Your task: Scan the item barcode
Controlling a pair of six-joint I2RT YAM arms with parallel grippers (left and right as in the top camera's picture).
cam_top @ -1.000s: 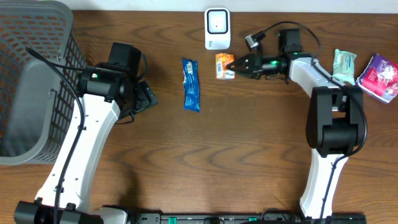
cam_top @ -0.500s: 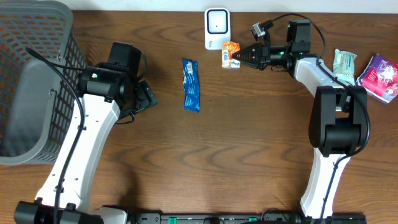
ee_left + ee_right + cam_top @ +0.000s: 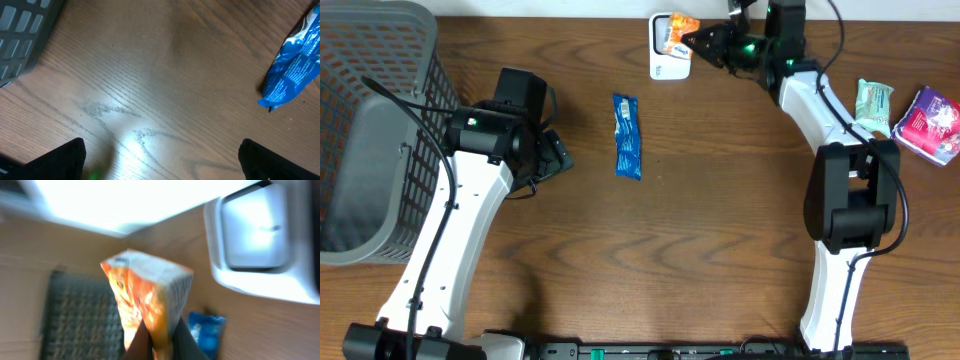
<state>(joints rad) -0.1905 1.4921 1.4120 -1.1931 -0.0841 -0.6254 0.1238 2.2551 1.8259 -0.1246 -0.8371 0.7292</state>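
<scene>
At the far edge of the table [image 3: 720, 220], the orange packet [image 3: 678, 28] hangs pinched at one end in the closed right gripper [image 3: 697, 38], raised over the top of the white scanner [image 3: 663, 66] and partly covering it from above. The packet is a small crinkled pouch, orange with a white panel, its printing too blurred to read. From overhead it is only a small orange patch, but that view also shows a blue wrapper [image 3: 628, 136] lying flat near the table's middle, a grey basket [image 3: 370, 120] at the left, and a pale green packet [image 3: 873, 104] and a purple packet [image 3: 932, 122] at the right edge. Seen from the right wrist, the pouch fills the centre, standing up from the dark fingers [image 3: 140, 341] with its pale side toward the scanner's bright window. The left gripper [image 3: 555, 155] hovers well apart from all this, jaws spread wide and empty; its own camera shows bare wood grain, a corner of the basket and one end of the blue wrapper.
</scene>
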